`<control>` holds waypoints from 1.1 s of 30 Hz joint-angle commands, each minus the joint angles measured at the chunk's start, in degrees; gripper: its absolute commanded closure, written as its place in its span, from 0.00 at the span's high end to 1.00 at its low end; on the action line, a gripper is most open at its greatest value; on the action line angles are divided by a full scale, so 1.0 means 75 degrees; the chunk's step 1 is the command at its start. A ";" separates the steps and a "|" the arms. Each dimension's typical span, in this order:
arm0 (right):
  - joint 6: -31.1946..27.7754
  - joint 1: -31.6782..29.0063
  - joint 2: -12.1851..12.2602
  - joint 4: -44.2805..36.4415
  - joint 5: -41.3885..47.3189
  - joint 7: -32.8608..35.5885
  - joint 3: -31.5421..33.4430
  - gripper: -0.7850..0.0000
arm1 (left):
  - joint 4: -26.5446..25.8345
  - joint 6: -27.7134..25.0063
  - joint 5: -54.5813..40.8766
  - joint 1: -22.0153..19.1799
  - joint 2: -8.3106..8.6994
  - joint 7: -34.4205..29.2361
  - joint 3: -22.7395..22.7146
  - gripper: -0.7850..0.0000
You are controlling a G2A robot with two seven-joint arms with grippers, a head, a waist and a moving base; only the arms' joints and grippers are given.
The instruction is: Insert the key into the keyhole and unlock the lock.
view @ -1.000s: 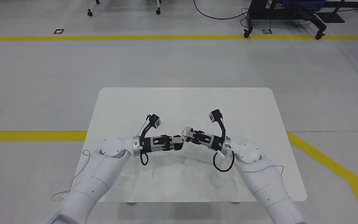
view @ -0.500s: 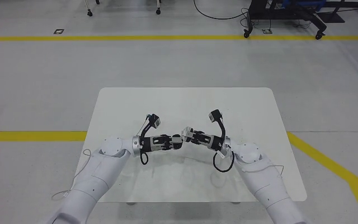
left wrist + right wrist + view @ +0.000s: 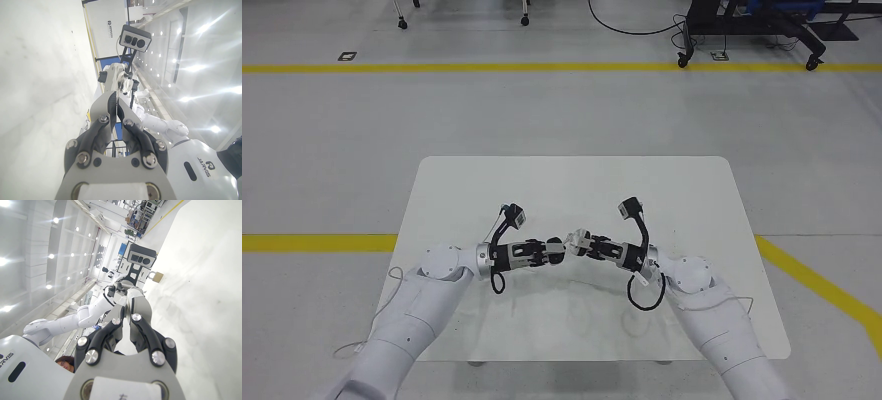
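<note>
Over the middle of the white table (image 3: 692, 190) my two grippers meet tip to tip. In the left wrist view my left gripper (image 3: 116, 97) is shut, its dark pads pinching the end of a thin metal key (image 3: 119, 89). The other end of the key sits between the shut white fingers of my right gripper (image 3: 122, 83). From above, the left gripper (image 3: 554, 248) and right gripper (image 3: 577, 242) touch. The right wrist view has the right gripper (image 3: 128, 305) shut, with the left gripper (image 3: 130, 292) just beyond. A brass padlock (image 3: 156, 275) with a silver shackle lies on the table behind the left arm.
The table's far half and both side areas are bare white surface. Yellow floor lines run beyond the far edge and past both sides. Rolling stands sit on the floor far behind the table.
Both wrists have shifted slightly, and the point where the fingertips meet has moved a little away from the robot. The left gripper has closed and the right stays shut, tip to tip.
</note>
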 commanded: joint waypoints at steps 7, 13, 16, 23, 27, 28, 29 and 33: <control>0.0106 -0.0036 0.0042 -0.0045 0.0081 0.0094 0.0074 0.22 | -0.0075 0.0001 0.0055 0.0030 0.0019 -0.0109 -0.0069 0.00; 0.0182 -0.0034 0.0072 -0.0033 0.0392 0.0389 0.0142 0.22 | -0.0169 -0.0021 0.0114 0.0080 0.0052 -0.0261 -0.0134 0.00; 0.0235 -0.0007 0.0094 0.0038 0.0663 0.0662 0.0206 0.20 | -0.0200 -0.0057 0.0227 0.0087 0.0076 -0.0278 -0.0169 0.00; 0.0345 0.0104 0.0109 0.0215 0.1004 0.1235 0.0185 0.16 | -0.0399 0.0067 0.0428 0.0127 0.0122 -0.0494 -0.0179 0.00; 0.0378 0.0191 0.0099 0.0324 0.1015 0.1429 0.0094 0.22 | -0.0428 0.0180 0.0370 0.0129 0.0115 -0.0630 -0.0147 0.00; 0.0376 0.0211 0.0097 0.0353 0.1002 0.1450 0.0076 0.24 | -0.0425 0.0186 0.0363 0.0126 0.0112 -0.0640 -0.0142 0.00; 0.0372 0.0231 0.0096 0.0376 0.0984 0.1462 0.0061 0.24 | -0.0420 0.0186 0.0358 0.0124 0.0110 -0.0644 -0.0140 0.00; 0.0307 0.0267 0.0096 0.0436 0.0966 0.1472 0.0039 0.29 | -0.0399 0.0154 0.0406 0.0108 0.0108 -0.0620 -0.0133 0.00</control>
